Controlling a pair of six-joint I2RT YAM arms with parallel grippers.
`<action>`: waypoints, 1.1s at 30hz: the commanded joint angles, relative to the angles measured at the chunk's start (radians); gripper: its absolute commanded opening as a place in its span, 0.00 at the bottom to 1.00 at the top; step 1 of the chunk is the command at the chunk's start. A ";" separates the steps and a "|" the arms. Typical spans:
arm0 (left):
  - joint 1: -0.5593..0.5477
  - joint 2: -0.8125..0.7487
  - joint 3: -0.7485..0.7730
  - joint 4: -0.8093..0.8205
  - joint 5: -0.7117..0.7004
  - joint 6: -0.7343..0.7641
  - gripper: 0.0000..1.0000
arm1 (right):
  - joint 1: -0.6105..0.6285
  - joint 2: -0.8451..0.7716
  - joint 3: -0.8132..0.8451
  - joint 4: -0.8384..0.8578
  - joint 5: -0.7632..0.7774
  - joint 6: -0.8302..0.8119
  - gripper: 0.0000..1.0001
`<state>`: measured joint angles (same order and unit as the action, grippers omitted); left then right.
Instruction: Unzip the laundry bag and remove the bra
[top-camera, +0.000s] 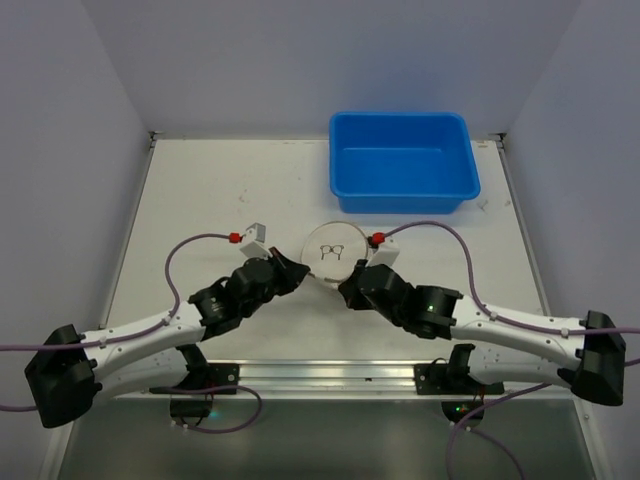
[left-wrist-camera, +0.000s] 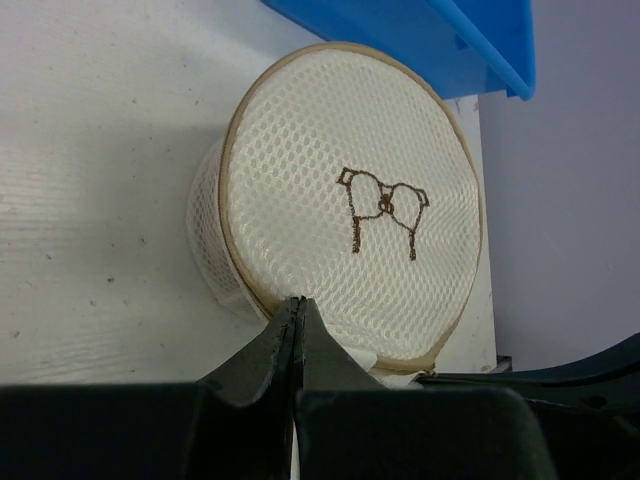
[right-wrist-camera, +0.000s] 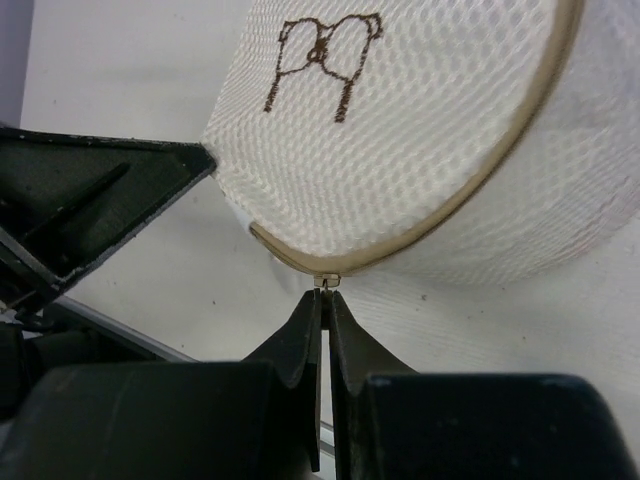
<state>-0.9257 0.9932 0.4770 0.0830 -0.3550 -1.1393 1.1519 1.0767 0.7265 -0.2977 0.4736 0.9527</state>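
Bright, even, diffuse light falls from above; the white table (top-camera: 200, 200) looks nearly washed out, yet without glare. Shadows are soft and faint. The overhead view is sharp. Wrist views hold the laundry bag (left-wrist-camera: 350, 200) mesh crisp, while the left pincer (left-wrist-camera: 297, 310) and right pincer (right-wrist-camera: 325, 300) sit underexposed and slightly soft

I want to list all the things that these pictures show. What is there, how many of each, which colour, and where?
laundry bag: one, white mesh with tan rim, table centre, between the two grippers
zipper pull: one, small, metallic, on the bag's rim
tub: one, blue, far right of the table, beyond the bag
table: one, white, under everything
left gripper: one, black, shut at the bag's rim
right gripper: one, black, shut on the zipper pull
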 joint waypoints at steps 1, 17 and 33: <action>0.010 -0.033 0.041 -0.077 -0.163 0.062 0.00 | -0.017 -0.096 -0.059 -0.017 0.013 -0.052 0.00; 0.126 0.111 0.265 -0.187 0.022 0.271 0.30 | -0.026 -0.175 -0.089 0.000 -0.099 -0.101 0.00; -0.022 0.093 0.132 -0.128 0.172 0.044 0.87 | -0.027 -0.052 0.005 0.062 -0.133 -0.069 0.00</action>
<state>-0.9329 1.0294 0.6338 -0.1329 -0.2123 -1.0439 1.1248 1.0084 0.6971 -0.2806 0.3603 0.8742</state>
